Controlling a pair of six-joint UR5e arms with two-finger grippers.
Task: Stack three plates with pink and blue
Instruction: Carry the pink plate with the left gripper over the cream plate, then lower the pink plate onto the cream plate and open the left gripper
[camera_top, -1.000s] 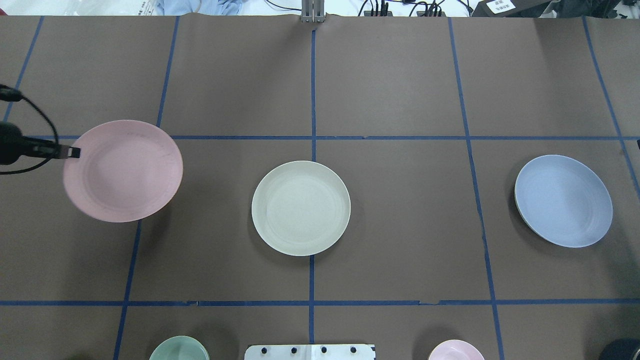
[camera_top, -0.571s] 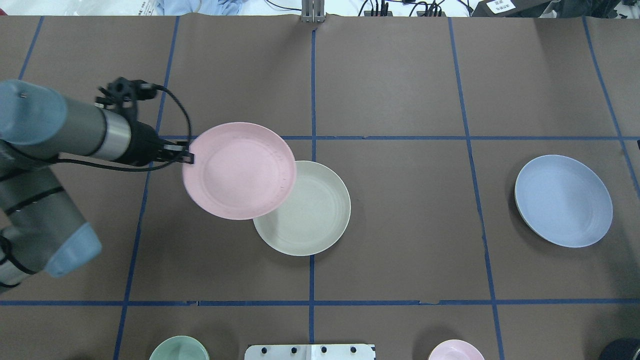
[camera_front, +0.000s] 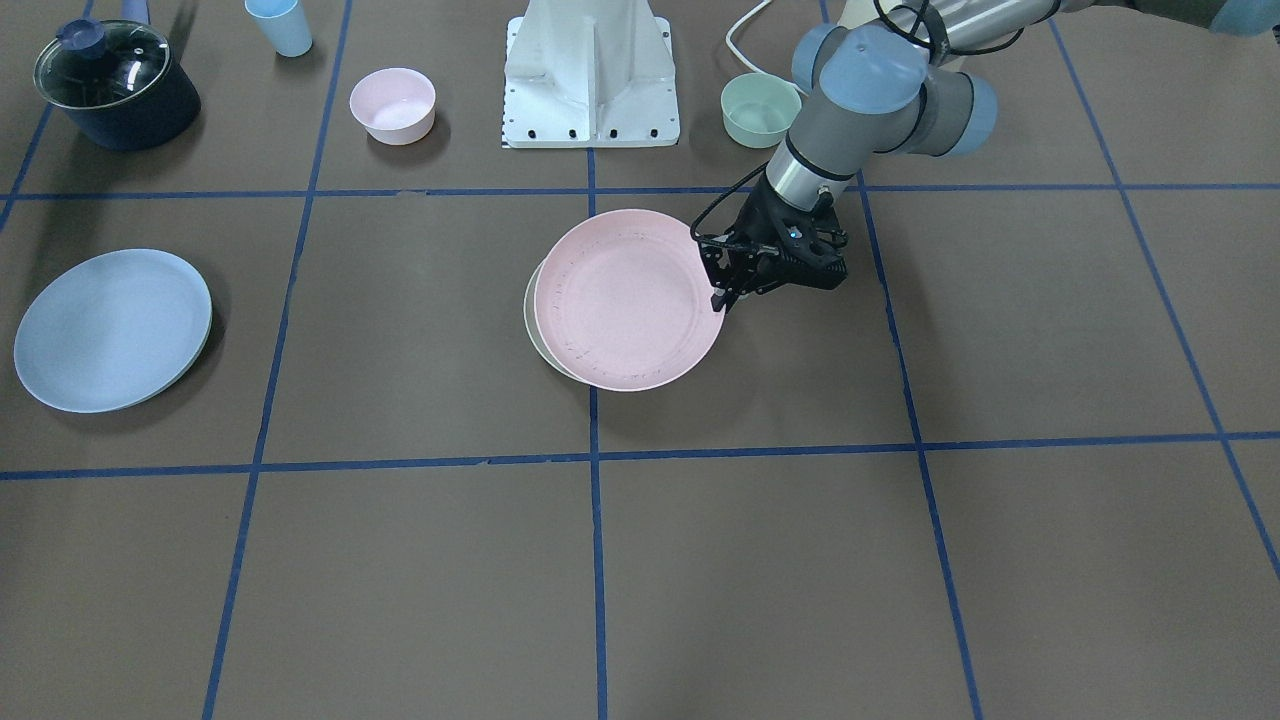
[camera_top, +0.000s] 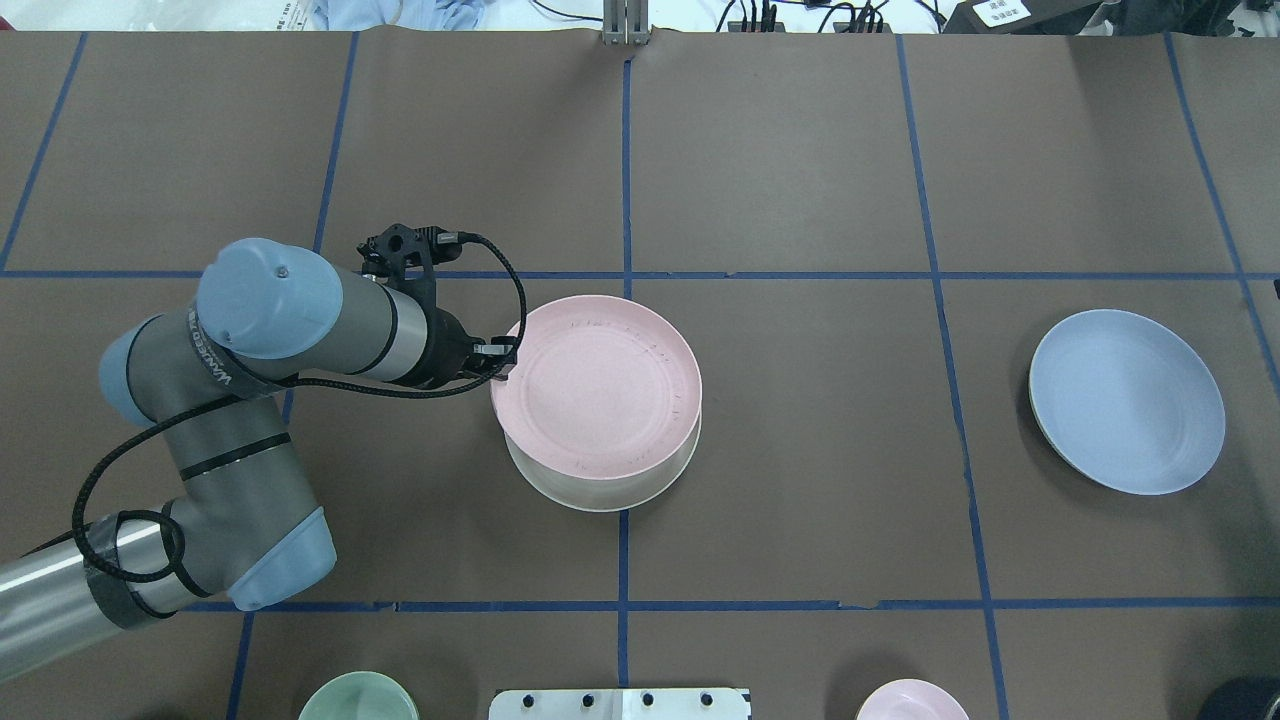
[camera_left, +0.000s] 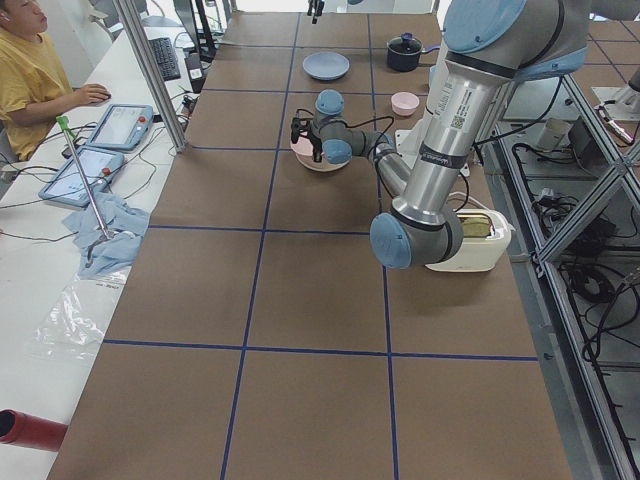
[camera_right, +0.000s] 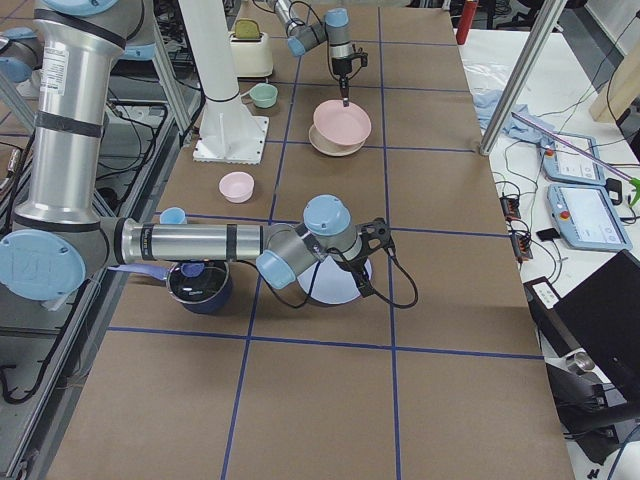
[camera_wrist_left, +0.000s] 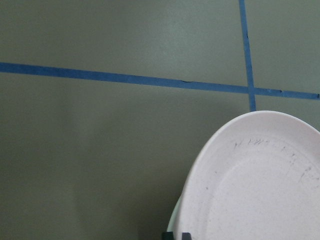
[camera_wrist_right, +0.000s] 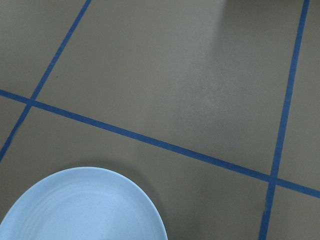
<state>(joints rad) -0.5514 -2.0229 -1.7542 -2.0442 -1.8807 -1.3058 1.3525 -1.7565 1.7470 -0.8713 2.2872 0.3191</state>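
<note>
Closest to the robot's base, a small green bowl (camera_top: 357, 700) and a small pink bowl (camera_top: 912, 702) sit aside and play no part in the stack. Farther out, mid-surface (camera_top: 800, 450), the left hand (camera_top: 503, 358) is closed on the pink plate (camera_top: 600, 385), pinching the rim on the robot's left. This edge grip leaves the underside free to settle onto the cream plate (camera_top: 600, 498) below. The pink plate covers most of the cream one, seemingly held just above it and not yet let go. The blue plate (camera_top: 1127, 400) lies well apart to the robot's right, probably the next to go on. The exterior right view shows the right hand (camera_right: 362, 285), low by the blue plate's edge. Whether it is open or closed cannot be told there. The left wrist view shows a cream sliver beneath the pink rim.
</note>
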